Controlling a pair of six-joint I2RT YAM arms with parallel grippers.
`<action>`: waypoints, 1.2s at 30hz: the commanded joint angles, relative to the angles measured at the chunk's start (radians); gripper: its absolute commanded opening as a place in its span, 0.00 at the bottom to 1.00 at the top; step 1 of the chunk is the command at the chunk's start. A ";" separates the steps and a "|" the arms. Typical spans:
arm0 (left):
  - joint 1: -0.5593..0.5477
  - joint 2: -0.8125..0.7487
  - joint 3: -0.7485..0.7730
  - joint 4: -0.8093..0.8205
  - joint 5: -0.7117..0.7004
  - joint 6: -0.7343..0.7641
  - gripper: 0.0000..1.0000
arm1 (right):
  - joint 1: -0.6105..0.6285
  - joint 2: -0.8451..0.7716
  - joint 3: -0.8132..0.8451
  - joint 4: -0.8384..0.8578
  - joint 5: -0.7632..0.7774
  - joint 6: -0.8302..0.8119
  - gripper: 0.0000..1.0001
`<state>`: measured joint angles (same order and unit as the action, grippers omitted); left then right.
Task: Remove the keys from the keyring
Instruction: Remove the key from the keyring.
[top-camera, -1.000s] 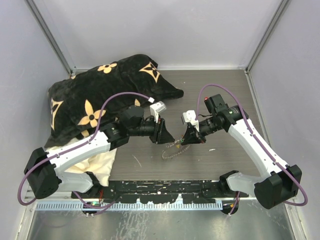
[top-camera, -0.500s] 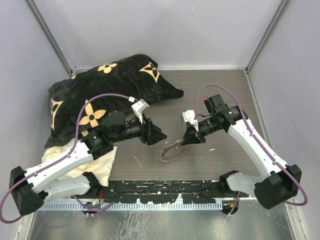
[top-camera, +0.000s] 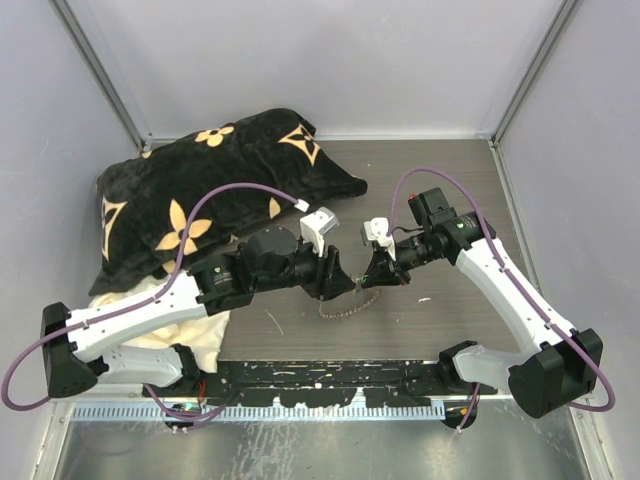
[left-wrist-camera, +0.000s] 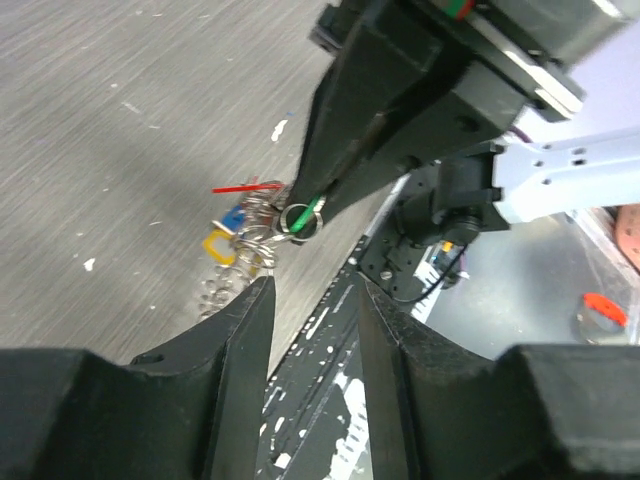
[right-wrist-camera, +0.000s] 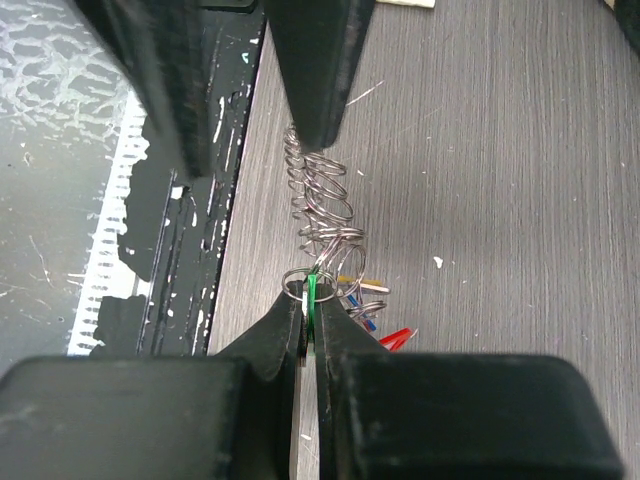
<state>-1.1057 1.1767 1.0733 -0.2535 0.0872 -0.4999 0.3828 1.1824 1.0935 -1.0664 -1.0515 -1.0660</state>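
A grey wood-grain table (top-camera: 440, 190) carries a black cushion (top-camera: 200, 180) with tan flowers across its far left corner. A cream cloth (top-camera: 200, 335) lies at the left edge, partly under the cushion. The coiled wire keyring (top-camera: 345, 308) rests near the middle, with a white fleck (top-camera: 424, 299) towards the right edge.

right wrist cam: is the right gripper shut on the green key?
Yes, the right gripper has its fingers pressed together, with the green key pinched between their tips.

Black cushion (top-camera: 220, 165) with tan flower motifs at left rear, cream cloth (top-camera: 208, 328) beneath, grey tabletop (top-camera: 440, 170)
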 joint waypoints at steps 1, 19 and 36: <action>-0.012 0.030 0.066 -0.080 -0.122 0.009 0.39 | -0.001 -0.022 0.005 0.038 -0.033 0.015 0.01; -0.020 0.124 0.105 -0.073 -0.098 0.024 0.40 | -0.001 -0.028 -0.001 0.045 -0.030 0.020 0.01; -0.020 0.137 0.101 -0.099 -0.141 0.051 0.23 | -0.002 -0.030 -0.002 0.046 -0.028 0.020 0.01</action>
<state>-1.1233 1.3201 1.1408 -0.3676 -0.0299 -0.4763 0.3828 1.1824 1.0801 -1.0534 -1.0439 -1.0573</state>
